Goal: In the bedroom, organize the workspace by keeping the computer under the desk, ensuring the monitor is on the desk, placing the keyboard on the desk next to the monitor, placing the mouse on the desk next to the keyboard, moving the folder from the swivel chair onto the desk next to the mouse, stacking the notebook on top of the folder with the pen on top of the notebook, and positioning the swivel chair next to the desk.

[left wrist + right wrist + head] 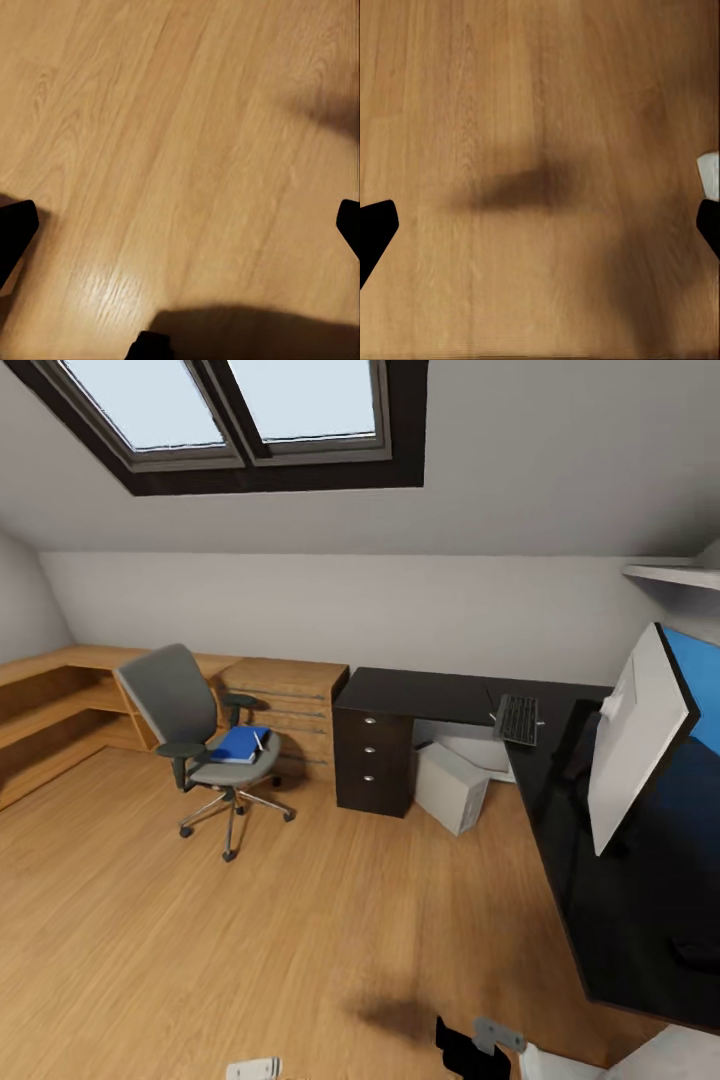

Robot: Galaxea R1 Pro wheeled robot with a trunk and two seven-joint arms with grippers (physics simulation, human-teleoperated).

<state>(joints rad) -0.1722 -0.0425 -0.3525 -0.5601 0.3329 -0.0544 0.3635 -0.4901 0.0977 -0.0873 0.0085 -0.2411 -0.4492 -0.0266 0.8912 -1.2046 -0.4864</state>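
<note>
Both grippers spread wide, empty, pointing at floor [180,150]; folder [240,743] on swivel chair [190,725] lies ahead-left, nearer L arm.

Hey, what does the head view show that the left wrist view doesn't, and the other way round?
Head view alone: the chair with the folder on its seat, the desk carrying the keyboard and monitor, and the computer under the desk. Left wrist view alone: the left end effector, open, its dark fingertips at the frame's sides. Both share the wooden floor.
</note>
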